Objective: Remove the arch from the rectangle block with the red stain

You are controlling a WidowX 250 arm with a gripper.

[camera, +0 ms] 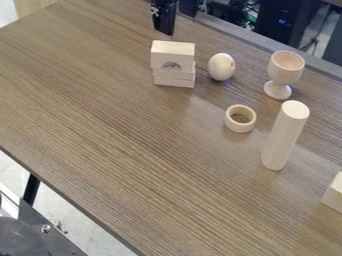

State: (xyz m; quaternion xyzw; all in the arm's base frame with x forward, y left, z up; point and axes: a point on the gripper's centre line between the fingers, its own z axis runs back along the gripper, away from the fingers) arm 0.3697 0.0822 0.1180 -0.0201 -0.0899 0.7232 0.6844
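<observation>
1 black gripper (164,18) hangs at the top of your view, just beyond the arch (172,54) and a little to its left; a narrow strip of brown, wood-grained table (100,100) shows between them. You can't tell from here whether the gripper is apart or together.

The arch sits on the rectangle block (174,78), pale wood on pale wood, with squared edges and a smooth, flat top. Its long axis runs nearly left to right across your view. The opening faces down, and you see its half-round, dark hollow low in the long side turned toward you. The block below lies flat, its length running the same way.

Next to the right you have a smooth wooden ball beside the stack, then a short, thick-walled wooden ring (240,128) lying flat, nearer to you. Further right, a wooden goblet (285,70) stands on its round foot, with a tall, plain cylinder (285,137) upright nearer you. At your right edge sits 1 cut-off pale block (333,195).
</observation>
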